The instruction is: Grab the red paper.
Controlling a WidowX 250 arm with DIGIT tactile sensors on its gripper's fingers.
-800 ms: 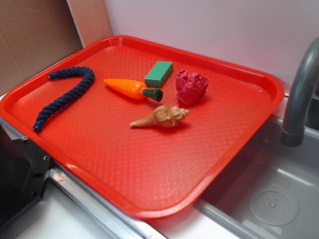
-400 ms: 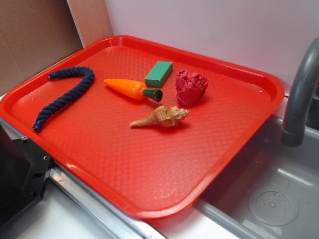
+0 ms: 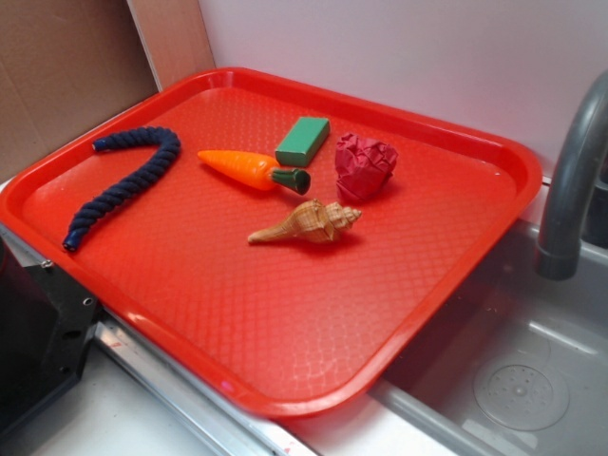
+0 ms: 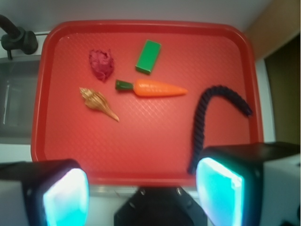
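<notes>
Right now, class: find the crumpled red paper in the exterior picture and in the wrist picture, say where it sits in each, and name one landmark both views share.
Exterior: the red paper sits right of centre in the upper half of the red tray, just right of the green block.
Wrist: the red paper sits upper left, left of the green block.
Shared landmark: the seashell, the paper's near neighbour in both.

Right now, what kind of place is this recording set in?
Probably a toy kitchen sink counter: a grey faucet, a sink basin with a drain, and an orange-red tray of props laid partly across it.
</notes>
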